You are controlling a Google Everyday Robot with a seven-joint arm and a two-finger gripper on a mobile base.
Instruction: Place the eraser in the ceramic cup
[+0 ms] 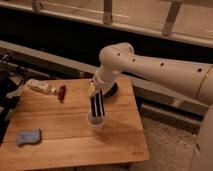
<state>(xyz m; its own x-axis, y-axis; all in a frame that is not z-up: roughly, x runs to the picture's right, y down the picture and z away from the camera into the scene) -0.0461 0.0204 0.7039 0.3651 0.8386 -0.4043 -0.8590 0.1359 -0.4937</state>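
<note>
The eraser (96,105), a long black block with pale stripes, stands upright with its lower end inside the ceramic cup (96,123), a small pale round cup on the wooden table (60,130). My gripper (97,91) is right above the cup, at the eraser's top end, and hangs from the white arm that comes in from the right.
A dark blue bowl (111,92) sits behind the arm near the table's back edge. A small red item (62,93) and a pale wrapped packet (41,87) lie at the back left. A blue sponge (28,137) lies at the front left. The table's right edge is close to the cup.
</note>
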